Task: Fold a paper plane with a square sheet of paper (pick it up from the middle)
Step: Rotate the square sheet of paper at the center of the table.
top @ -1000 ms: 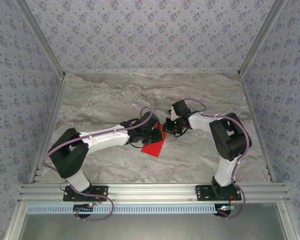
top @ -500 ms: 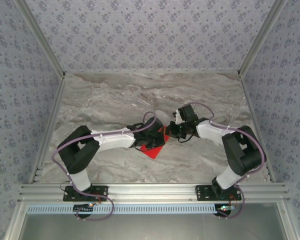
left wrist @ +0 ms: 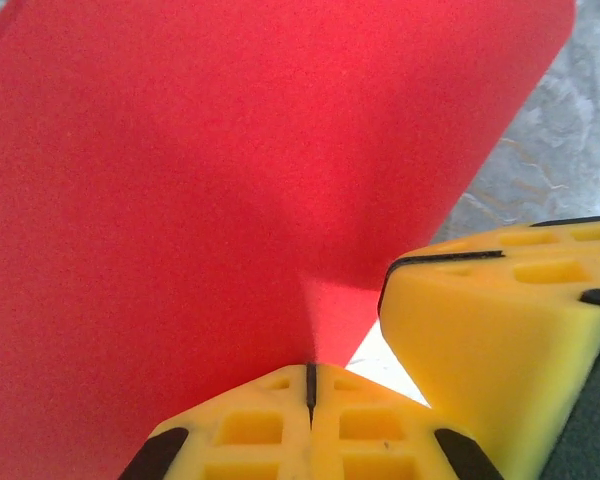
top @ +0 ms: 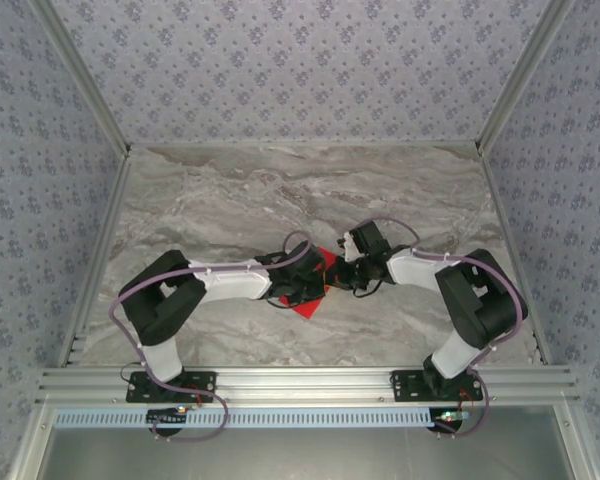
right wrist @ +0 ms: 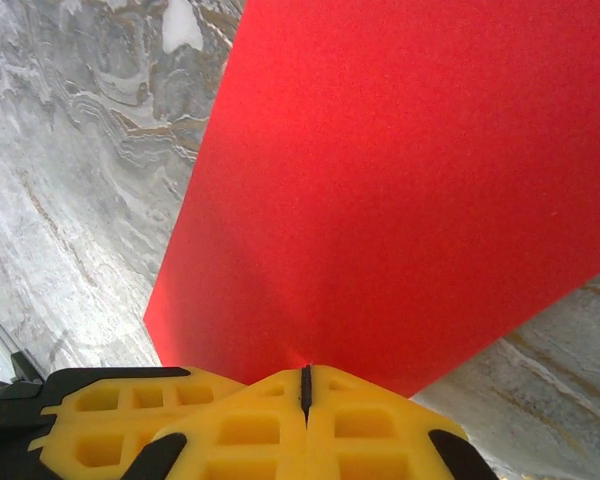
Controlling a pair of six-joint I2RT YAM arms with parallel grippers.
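Top external view: left pincer [top: 320, 285] at nine o'clock, right pincer [top: 336, 279] at three, both pinching the red sheet [top: 305, 305]; I think the folding has barely begun.

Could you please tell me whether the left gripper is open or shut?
Shut: the left gripper's fingers meet on the red paper.

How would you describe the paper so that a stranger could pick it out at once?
Look at the middle of the grey marble table. There the left hand and the right hand each pinch an edge of the sheet of paper. It is the one bright red, plain thing against the grey stone.
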